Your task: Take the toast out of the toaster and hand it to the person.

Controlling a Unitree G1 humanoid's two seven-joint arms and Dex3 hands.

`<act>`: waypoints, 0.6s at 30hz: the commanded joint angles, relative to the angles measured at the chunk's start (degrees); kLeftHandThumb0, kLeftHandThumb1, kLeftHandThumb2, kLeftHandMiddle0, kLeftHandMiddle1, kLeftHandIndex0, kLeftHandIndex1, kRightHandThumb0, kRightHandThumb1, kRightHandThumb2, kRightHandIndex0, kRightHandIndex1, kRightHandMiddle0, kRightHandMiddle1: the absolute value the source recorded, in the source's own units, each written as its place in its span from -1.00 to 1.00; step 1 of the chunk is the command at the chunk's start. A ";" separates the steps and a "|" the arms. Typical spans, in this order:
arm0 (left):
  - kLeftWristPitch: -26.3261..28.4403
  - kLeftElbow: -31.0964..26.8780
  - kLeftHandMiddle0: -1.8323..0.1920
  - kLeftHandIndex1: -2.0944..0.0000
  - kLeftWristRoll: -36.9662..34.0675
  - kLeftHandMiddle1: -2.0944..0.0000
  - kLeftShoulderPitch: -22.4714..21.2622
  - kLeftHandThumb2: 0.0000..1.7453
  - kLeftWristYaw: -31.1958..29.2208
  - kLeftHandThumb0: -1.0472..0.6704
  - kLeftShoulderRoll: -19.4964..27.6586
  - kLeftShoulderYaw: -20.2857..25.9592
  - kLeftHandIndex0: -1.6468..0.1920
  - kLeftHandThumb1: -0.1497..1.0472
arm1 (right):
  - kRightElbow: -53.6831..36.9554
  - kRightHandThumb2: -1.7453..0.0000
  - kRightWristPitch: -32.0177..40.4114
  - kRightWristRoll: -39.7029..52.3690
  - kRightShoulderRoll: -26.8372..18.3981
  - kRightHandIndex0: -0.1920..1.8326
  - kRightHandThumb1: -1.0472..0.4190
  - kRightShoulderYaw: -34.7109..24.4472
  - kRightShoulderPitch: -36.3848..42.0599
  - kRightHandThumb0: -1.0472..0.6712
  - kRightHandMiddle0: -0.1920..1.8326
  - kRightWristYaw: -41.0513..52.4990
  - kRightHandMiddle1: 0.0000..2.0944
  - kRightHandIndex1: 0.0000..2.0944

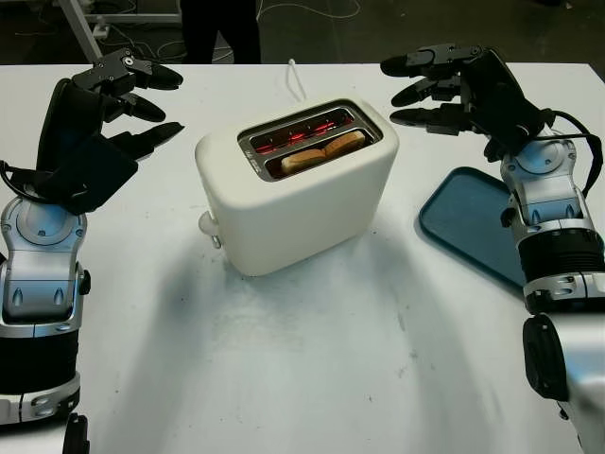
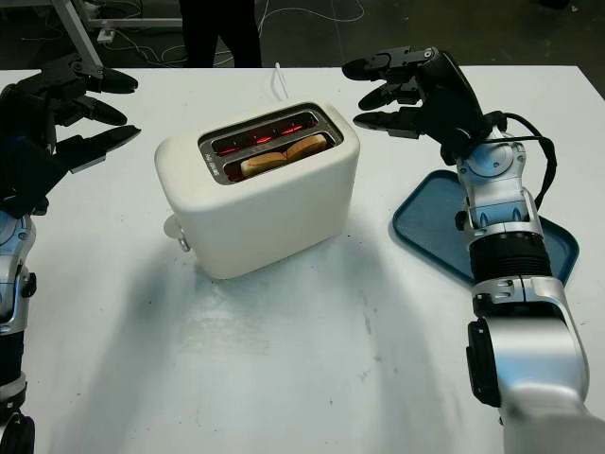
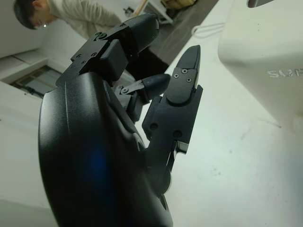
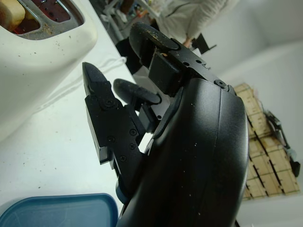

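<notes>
**Inspector:** Nearest the robot, what lies on the tabletop (image 1: 312, 378)?

**Assistant:** Bare white surface in front. Further in, a blue tray (image 1: 468, 222) sits to the right, partly under the right forearm.

**Inspector:** And the toaster?

**Assistant:** The cream toaster (image 1: 298, 184) stands mid-table, set at an angle. The toast (image 1: 323, 149) sits low in the nearer slot, only its top edge showing; the slot behind it glows red.

**Inspector:** Hand positions?

**Assistant:** The left robot hand (image 1: 118, 90) hovers left of the toaster, open and holding nothing. The right robot hand (image 1: 444, 87) hovers to the toaster's right, level with its far end, also open and empty. Neither touches the toaster.

**Inspector:** Beyond that?

**Assistant:** A white cord (image 1: 295, 80) runs off behind the toaster, and a person (image 1: 219, 28) stands at the far table edge.

**Inspector:** Risks?

**Assistant:** In my judgement, the toast sits deep, so fingers may slip off or crush it. The glowing elements suggest heat inside the slots. A sideways push could shift the toaster.
</notes>
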 commanded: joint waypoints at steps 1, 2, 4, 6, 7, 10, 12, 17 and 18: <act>-0.13 -0.25 0.39 0.23 0.40 -0.17 -0.07 -1.00 0.51 -0.01 -0.10 -0.06 0.25 0.66 | -0.32 1.00 -0.21 0.57 -0.07 -0.12 -0.60 -0.20 -0.58 0.07 0.08 0.04 -0.99 -0.35; -0.34 -0.20 0.39 0.23 0.53 -0.17 -0.04 -1.00 0.50 -0.01 -0.01 -0.13 0.25 0.66 | -0.26 1.00 -0.43 0.57 -0.10 -0.12 -0.60 -0.20 -0.55 0.07 0.08 0.06 -0.99 -0.35; -0.44 -0.17 0.39 0.23 0.65 -0.17 -0.03 -1.00 0.46 -0.01 0.03 -0.12 0.25 0.66 | -0.40 1.00 -0.38 0.74 -0.02 -0.12 -0.60 -0.28 -0.44 0.08 0.08 0.12 -0.99 -0.35; -0.04 -0.38 0.38 0.22 0.77 -0.17 -0.06 -1.00 0.51 -0.03 -0.07 -0.07 0.25 0.66 | -0.45 1.00 -0.06 0.90 0.03 -0.13 -0.61 -0.33 -0.46 0.10 0.08 0.29 -1.00 -0.35; 0.02 -0.46 0.38 0.22 0.83 -0.17 -0.05 -1.00 0.54 -0.04 -0.09 -0.07 0.25 0.66 | -0.39 1.00 -0.18 0.85 0.02 -0.13 -0.61 -0.31 -0.48 0.10 0.08 0.26 -1.00 -0.35; 0.23 -0.72 0.38 0.23 0.83 -0.16 0.03 -1.00 0.46 -0.02 -0.13 -0.06 0.25 0.67 | -0.18 1.00 -0.45 0.70 0.04 -0.12 -0.60 -0.31 -0.53 0.09 0.08 0.00 -0.99 -0.34; 0.45 -0.79 0.38 0.23 0.42 -0.16 -0.02 -1.00 0.21 -0.01 -0.22 0.05 0.25 0.67 | -0.25 1.00 -0.06 0.91 0.18 -0.12 -0.60 -0.41 -0.57 0.09 0.09 0.02 -0.99 -0.34; 0.70 -0.94 0.39 0.23 0.57 -0.16 0.04 -1.00 0.37 0.02 -0.34 0.03 0.25 0.67 | -0.49 1.00 -0.17 0.41 -0.03 -0.13 -0.61 -0.12 -0.55 0.08 0.09 -0.09 -0.99 -0.33; 0.69 -0.94 0.39 0.23 0.65 -0.16 0.07 -1.00 0.39 0.02 -0.34 0.02 0.25 0.67 | -0.58 1.00 -0.13 0.30 -0.04 -0.13 -0.61 -0.08 -0.52 0.08 0.09 -0.20 -0.99 -0.33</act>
